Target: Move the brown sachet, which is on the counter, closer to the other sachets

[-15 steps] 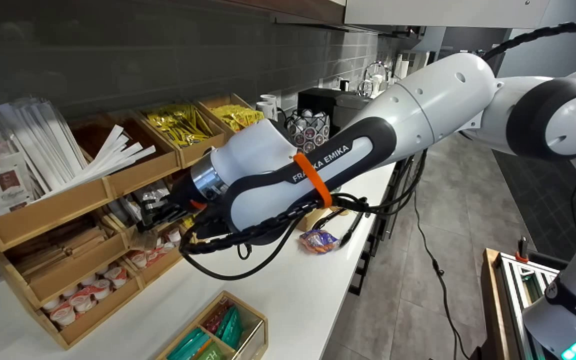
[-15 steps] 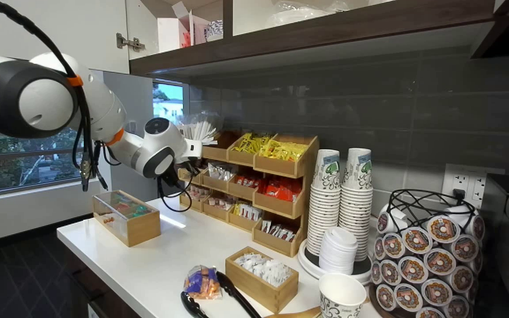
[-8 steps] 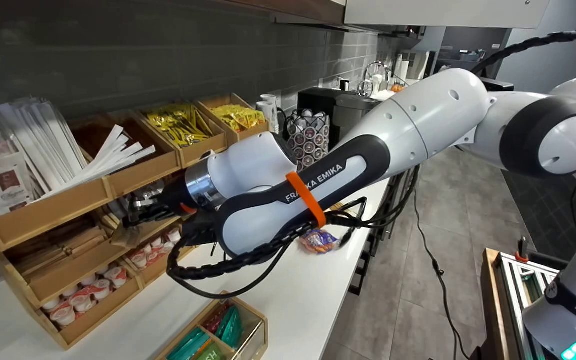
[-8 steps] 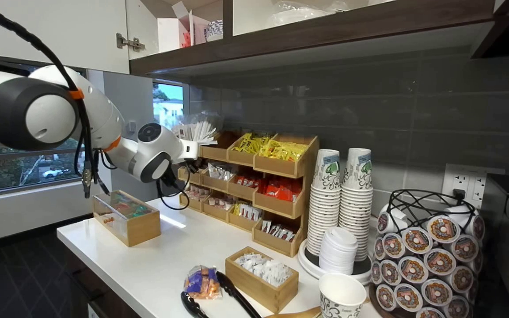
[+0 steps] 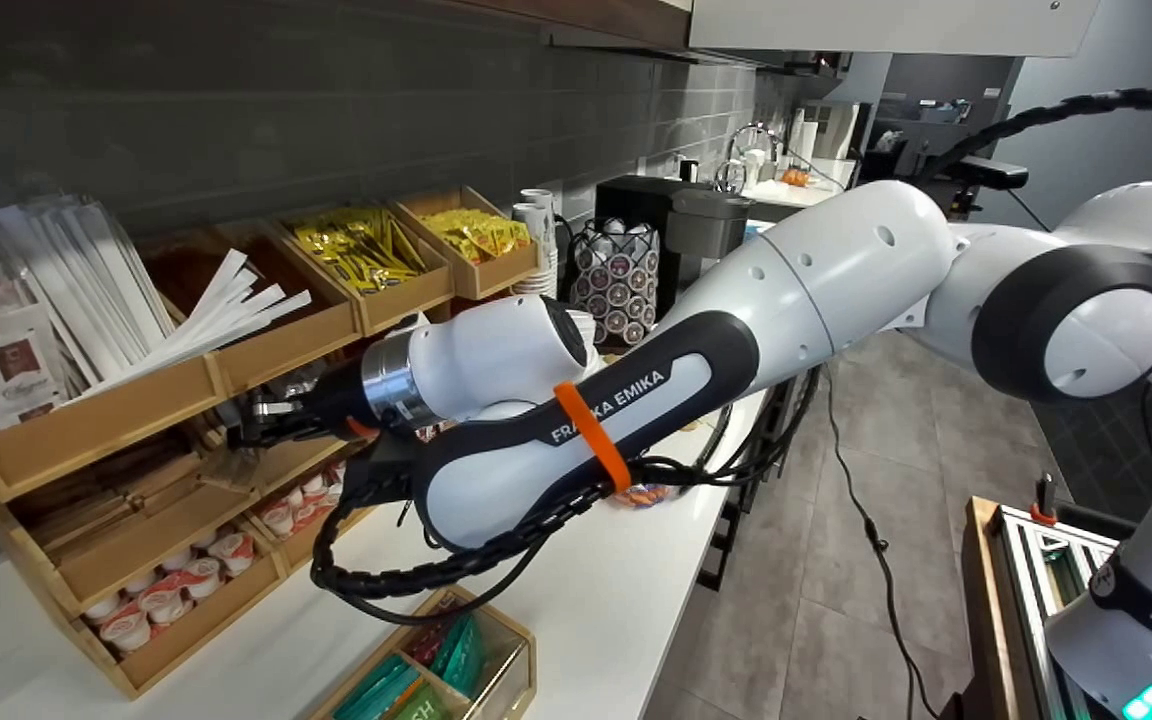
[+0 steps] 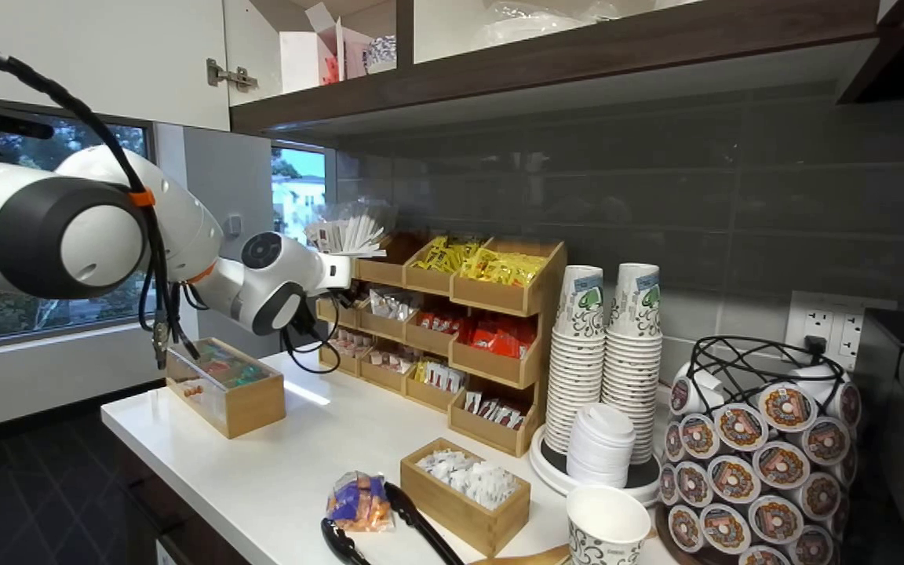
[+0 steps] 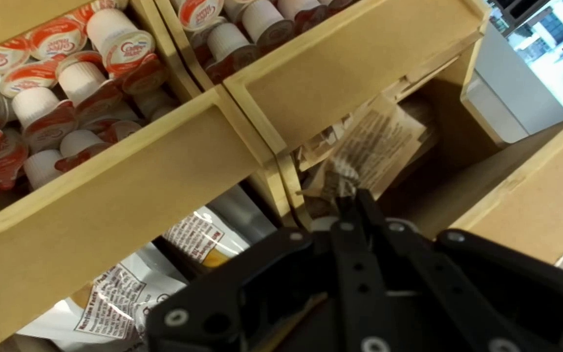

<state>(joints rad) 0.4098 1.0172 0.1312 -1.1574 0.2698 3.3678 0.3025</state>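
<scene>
Right of centre in the wrist view, gripper [image 7: 355,197] pinches brown sachet [image 7: 378,142] by its lower end; pinched part hidden, lettering too blurred to read.

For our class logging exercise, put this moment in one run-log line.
Gripper: shut on brown sachet | Place: at middle-row compartment with brown packets | Release: not yet
</scene>
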